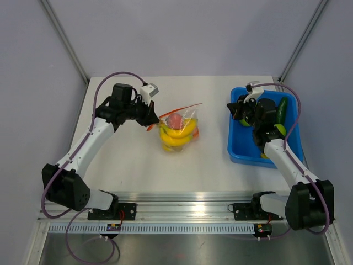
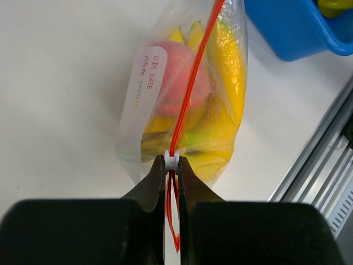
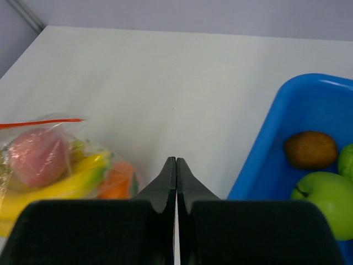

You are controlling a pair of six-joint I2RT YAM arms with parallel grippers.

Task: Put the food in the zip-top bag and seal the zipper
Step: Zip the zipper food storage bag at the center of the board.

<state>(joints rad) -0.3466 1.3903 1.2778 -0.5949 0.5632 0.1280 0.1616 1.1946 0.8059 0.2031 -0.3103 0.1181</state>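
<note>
One bag, one peach, one bin

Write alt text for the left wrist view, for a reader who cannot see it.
The left tool is shut on the orange-red zipper of a clear zip-top bag above a white table. Inside the bag are yellow bananas and a pink-red peach. A corner of a blue bin shows at top right.

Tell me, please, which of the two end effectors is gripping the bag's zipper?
The left end effector: it is shut on the orange-red zipper. The right end effector is shut on nothing, by the blue bin.
</note>
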